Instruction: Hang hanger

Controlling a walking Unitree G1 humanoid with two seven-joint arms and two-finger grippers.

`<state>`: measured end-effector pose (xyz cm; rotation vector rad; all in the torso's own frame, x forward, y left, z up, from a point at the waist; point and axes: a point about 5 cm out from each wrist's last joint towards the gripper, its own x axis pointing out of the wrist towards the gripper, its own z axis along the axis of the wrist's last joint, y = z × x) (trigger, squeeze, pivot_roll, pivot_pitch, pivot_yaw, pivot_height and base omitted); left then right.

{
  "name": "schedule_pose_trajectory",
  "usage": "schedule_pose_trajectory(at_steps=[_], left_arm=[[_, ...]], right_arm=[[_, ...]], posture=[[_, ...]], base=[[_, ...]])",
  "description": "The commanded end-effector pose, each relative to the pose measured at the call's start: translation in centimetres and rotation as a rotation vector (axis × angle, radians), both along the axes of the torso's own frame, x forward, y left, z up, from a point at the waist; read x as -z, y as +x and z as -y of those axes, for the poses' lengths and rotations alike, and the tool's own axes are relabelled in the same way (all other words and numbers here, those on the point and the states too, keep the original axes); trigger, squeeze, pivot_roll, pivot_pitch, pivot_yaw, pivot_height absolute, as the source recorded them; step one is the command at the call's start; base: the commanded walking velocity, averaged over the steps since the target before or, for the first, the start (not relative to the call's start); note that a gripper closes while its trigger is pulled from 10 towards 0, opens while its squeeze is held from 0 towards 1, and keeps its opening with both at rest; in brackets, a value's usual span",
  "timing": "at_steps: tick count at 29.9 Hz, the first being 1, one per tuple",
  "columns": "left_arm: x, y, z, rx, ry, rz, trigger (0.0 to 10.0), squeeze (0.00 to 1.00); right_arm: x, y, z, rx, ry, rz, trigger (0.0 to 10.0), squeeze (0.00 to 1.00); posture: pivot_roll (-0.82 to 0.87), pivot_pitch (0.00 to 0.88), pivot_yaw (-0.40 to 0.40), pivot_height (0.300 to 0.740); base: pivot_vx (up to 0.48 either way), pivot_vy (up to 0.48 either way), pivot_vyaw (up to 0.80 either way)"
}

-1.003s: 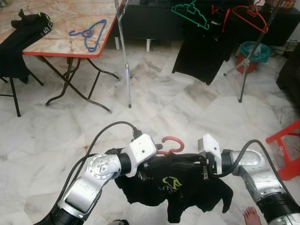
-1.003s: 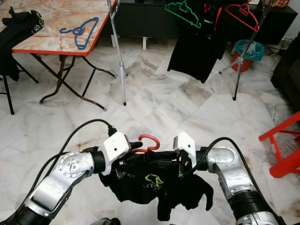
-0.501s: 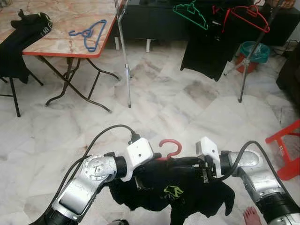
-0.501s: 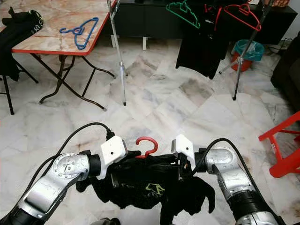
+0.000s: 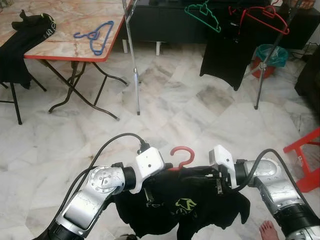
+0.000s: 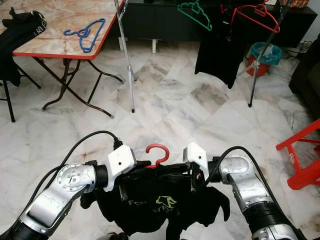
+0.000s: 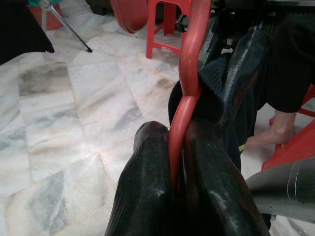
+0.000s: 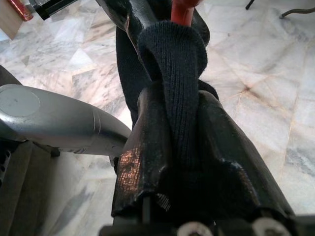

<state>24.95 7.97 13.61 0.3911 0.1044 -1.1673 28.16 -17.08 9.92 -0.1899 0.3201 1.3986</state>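
Hanger (image 5: 181, 156) red, black shirt (image 5: 185, 205) draped on it, near you above floor | your left gripper (image 7: 178, 162) clamps its red bar | your right gripper (image 8: 183, 147) pinches shirt-wrapped end | rack (image 5: 135, 60) far

Red hanger (image 5: 183, 154), hook upright with its opening toward the robot's left, held low over the marble floor between the two arms. Carries a black shirt (image 5: 185, 207) with a yellow-green print on the front, sagging below in loose folds. Red neck clamped tight in the left gripper (image 7: 170, 162); a fold of the dark knit cloth pinched in the right gripper (image 8: 179, 147).
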Motion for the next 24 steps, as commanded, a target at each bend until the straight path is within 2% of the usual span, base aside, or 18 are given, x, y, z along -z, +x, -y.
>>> schedule_pose_trajectory(at_steps=[1,2,3,9,10,11,15,16,17,18,24], left_arm=[[-0.41,-0.59,1.14,0.05,-0.037,0.006,10.0,0.0],[-0.44,-0.64,1.17,0.057,-0.039,0.003,10.0,0.45],[-0.48,-0.65,1.18,0.059,-0.041,0.003,10.0,1.0],[-0.46,-0.9,1.24,0.075,-0.04,-0.006,10.0,1.0],[-0.45,-0.96,1.28,0.079,-0.038,-0.006,10.0,0.18],[-0.4,-1.02,1.31,0.083,-0.039,-0.015,10.0,0.0],[-0.49,-1.08,1.46,0.089,-0.047,-0.018,10.0,0.0],[-0.49,-1.1,1.48,0.091,-0.048,-0.02,9.1,0.0],[-0.49,-1.1,1.48,0.091,-0.048,-0.02,9.1,0.0],[-0.45,-1.2,1.53,0.099,-0.048,-0.028,4.7,0.0],[-0.33,-1.32,1.55,0.107,-0.038,-0.031,4.4,0.0]], right_arm=[[-1.02,0.46,-0.72,-0.011,0.048,0.058,10.0,0.0],[-1.04,0.49,-0.72,-0.012,0.047,0.059,10.0,0.0],[-1.04,0.5,-0.72,-0.012,0.047,0.059,10.0,0.0],[-1.19,0.64,-0.91,-0.018,0.045,0.065,10.0,0.0],[-1.28,0.65,-1.0,-0.023,0.046,0.068,10.0,0.0],[-1.36,0.67,-1.11,-0.028,0.047,0.071,10.0,0.0],[-1.57,0.66,-1.35,-0.042,0.05,0.078,10.0,0.0],[-1.59,0.66,-1.36,-0.044,0.049,0.08,10.0,0.0],[-1.59,0.66,-1.36,-0.044,0.049,0.08,10.0,0.0],[-1.65,0.66,-1.41,-0.047,0.049,0.082,10.0,0.0],[-1.82,0.67,-1.61,-0.056,0.052,0.09,10.0,0.0]], posture=[[0.06,0.103,-0.035,0.74],[0.06,0.104,-0.035,0.74],[0.06,0.103,-0.035,0.74],[0.06,0.104,-0.036,0.74],[0.06,0.104,-0.037,0.74],[0.06,0.103,-0.037,0.74],[0.06,0.102,-0.038,0.74],[0.06,0.102,-0.038,0.74],[0.06,0.102,-0.038,0.74],[0.06,0.102,-0.038,0.74],[0.06,0.103,-0.036,0.74]], base=[[0.0,0.0,0.0],[0.0,0.0,0.0],[0.0,0.0,0.0],[0.0,0.0,0.0],[0.0,0.0,0.0],[0.0,0.0,0.0],[0.0,0.0,0.0],[0.0,0.0,0.0],[0.0,0.0,0.0],[0.0,0.0,0.0],[0.0,0.0,0.0]])
